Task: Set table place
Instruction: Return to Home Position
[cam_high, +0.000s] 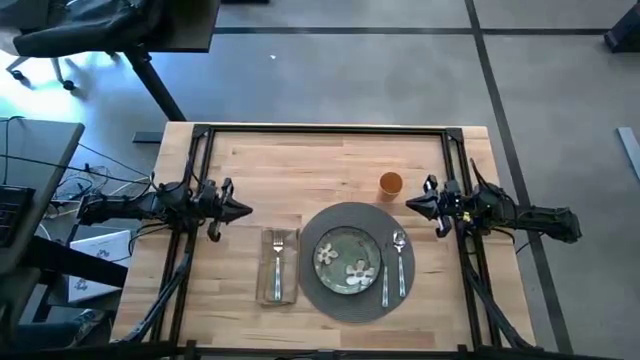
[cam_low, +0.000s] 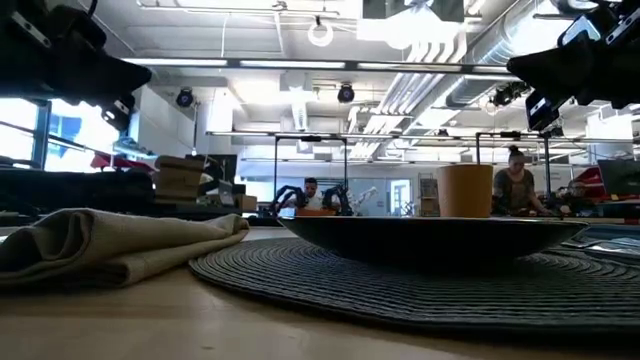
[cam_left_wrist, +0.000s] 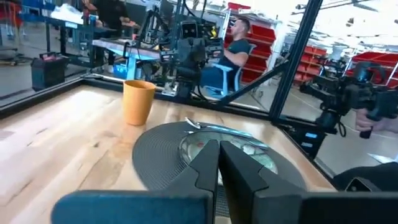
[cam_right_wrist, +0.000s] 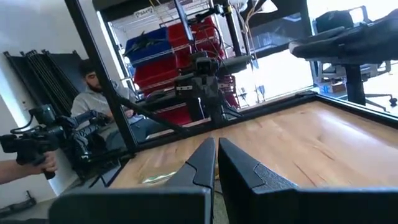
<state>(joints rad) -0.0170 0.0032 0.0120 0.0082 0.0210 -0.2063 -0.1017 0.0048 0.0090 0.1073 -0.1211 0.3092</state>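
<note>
Table holds grey mat under green plate, napkin, orange cup.

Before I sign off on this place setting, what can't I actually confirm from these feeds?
- Low view: the plate hides the cup base and the spoon; napkin folds hide the fork.
- Left wrist view: left end effector covers part of the plate.

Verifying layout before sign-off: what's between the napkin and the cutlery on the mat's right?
High view: the green plate, sitting on the grey placemat, lies between the napkin and the right-side cutlery.
</note>
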